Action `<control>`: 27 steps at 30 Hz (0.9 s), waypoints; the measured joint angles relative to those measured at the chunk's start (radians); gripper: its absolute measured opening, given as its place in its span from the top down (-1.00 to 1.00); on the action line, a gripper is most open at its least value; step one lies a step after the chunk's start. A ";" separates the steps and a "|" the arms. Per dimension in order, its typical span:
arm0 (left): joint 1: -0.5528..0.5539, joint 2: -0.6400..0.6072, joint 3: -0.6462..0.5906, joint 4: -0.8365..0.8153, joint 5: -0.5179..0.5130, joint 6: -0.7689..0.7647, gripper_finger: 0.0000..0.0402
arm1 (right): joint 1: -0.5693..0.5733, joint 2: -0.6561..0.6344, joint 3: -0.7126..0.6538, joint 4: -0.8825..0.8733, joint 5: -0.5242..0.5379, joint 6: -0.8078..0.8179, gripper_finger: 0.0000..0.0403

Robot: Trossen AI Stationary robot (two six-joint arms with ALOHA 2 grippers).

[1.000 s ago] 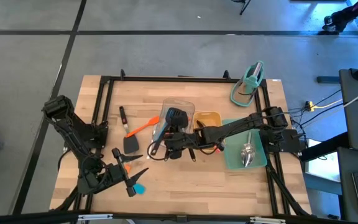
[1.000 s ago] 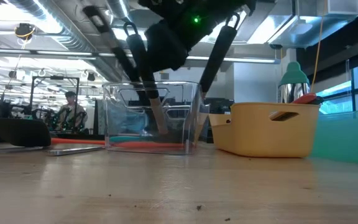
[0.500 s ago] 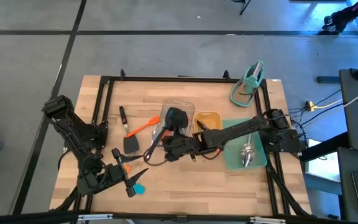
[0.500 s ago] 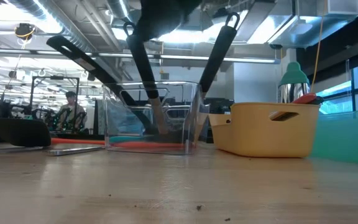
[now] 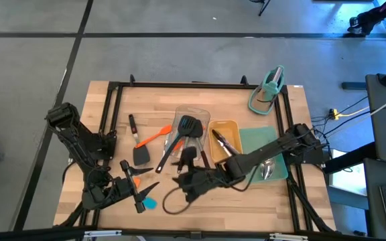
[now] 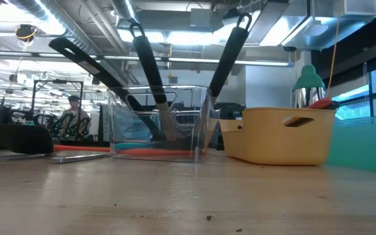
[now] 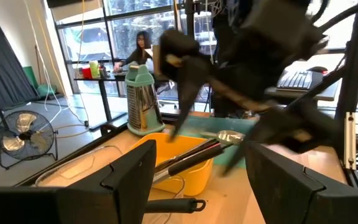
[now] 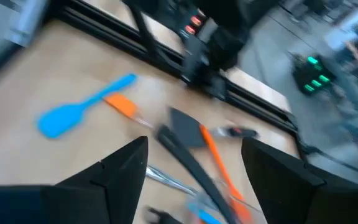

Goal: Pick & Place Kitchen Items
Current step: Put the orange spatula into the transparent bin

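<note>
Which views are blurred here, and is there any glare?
Right wrist view: smeared all over, the blue spatula soft-edged. Left wrist view: the right arm blurs, the yellow tray stays sharp. Low view: bright ceiling lights glare behind the clear tray. High view: sharp, evenly lit.

A grey concrete floor (image 5: 179, 47) with dark seams surrounds the pale wooden table (image 5: 200, 201). Ceiling strip lights (image 6: 175, 39) glow overhead. A round floor fan (image 7: 14, 140) stands near tall windows (image 7: 129, 25), possibly office space

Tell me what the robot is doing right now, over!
Right tool open, empty, above the table, just in front of the clear tray. Left tool open, waiting by blue spatula. Black utensils stand in clear tray. Nothing in the way.
</note>
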 joint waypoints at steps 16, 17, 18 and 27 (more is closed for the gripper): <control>0.041 0.000 0.000 -0.003 -0.015 0.050 -0.19 | 0.104 0.000 0.003 0.019 -0.263 0.147 -0.31; 0.047 0.000 0.000 -0.003 -0.015 0.050 -0.19 | 0.107 0.000 0.003 0.018 -0.276 0.165 -0.31; 0.055 0.000 0.000 -0.003 -0.015 0.049 -0.19 | 0.110 0.000 0.003 0.015 -0.289 0.183 -0.31; 0.139 0.000 0.000 -0.005 0.091 0.042 -0.19 | 0.142 0.000 -0.016 -0.023 -0.395 0.292 -0.31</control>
